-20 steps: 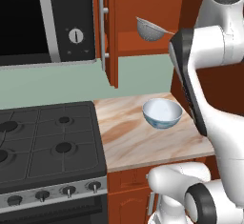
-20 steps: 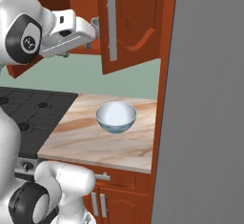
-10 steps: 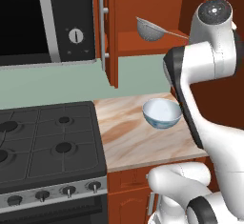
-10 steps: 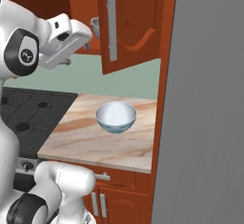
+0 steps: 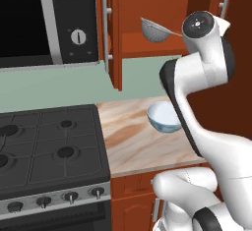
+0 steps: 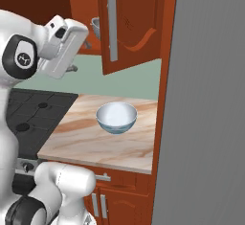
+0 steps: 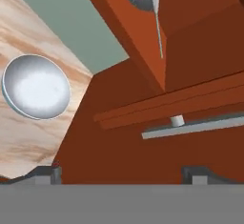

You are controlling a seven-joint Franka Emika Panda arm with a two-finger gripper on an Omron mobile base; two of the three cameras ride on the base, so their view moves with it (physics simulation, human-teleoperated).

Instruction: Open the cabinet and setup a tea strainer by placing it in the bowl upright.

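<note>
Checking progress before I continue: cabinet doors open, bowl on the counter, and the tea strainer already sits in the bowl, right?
Not quite. The tea strainer is on the shelf of the open cabinet, as the left base view shows. The bowl on the counter holds nothing.

Metal mesh tea strainer [image 5: 155,30], wooden cabinet [image 5: 147,16]

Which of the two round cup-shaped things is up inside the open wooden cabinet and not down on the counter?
The small grey metal mesh tea strainer, with its thin straight handle, sits on the cabinet shelf. The pale blue-grey bowl rests on the marbled counter below.
</note>
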